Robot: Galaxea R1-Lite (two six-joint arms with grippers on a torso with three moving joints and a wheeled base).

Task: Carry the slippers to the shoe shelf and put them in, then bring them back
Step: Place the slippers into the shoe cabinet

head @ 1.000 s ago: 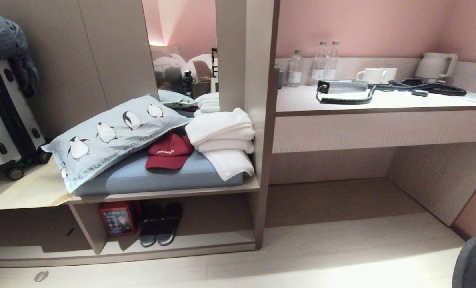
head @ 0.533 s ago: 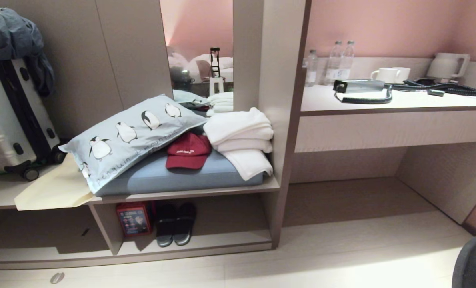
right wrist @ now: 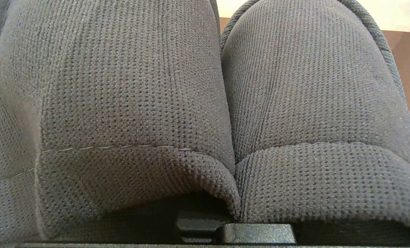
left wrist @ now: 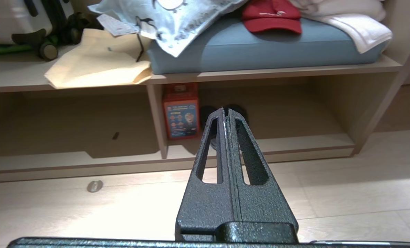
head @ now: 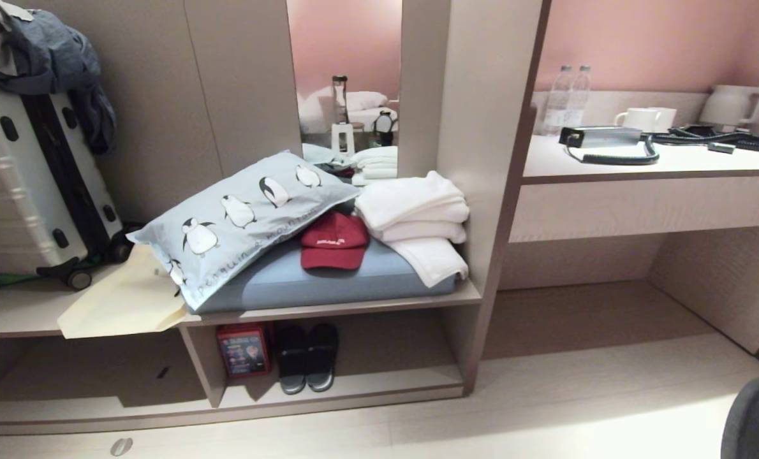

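1. Head view
   - The shoe shelf (head: 379,381) is seen low on the left, under a wider shelf, with a pale base board and an upright divider (head: 202,366).
   - A red box (head: 244,349) is stood just right of the divider, and a black pair of slides (head: 306,357) is set beside it, toes inward.
   - On the shelf above, a blue cushion (head: 354,280) is loaded with a penguin-print bag (head: 239,217), a red cap (head: 333,241) and folded white towels (head: 418,217); a suitcase (head: 29,185) is parked further left.
   - On the right, a desk (head: 641,167) is set with water bottles (head: 567,95), cups (head: 644,118) and a kettle (head: 733,105).
   - The slippers (head: 756,421) are glimpsed as a dark grey shape in the lower right corner, well apart from the shoe shelf.

2. Left wrist view
   - The left pincer (left wrist: 224,112) is closed, its fingers pressed together with nothing between them, and is held steeply downward over the pale floor (left wrist: 329,193), pointed at the shelf's right compartment.

3. Right wrist view
   - The view is filled by the two grey knitted slippers, side by side and touching.
   - Only the dark base of the right pincer (right wrist: 232,229) is seen below the straps; it is closed on the slippers.
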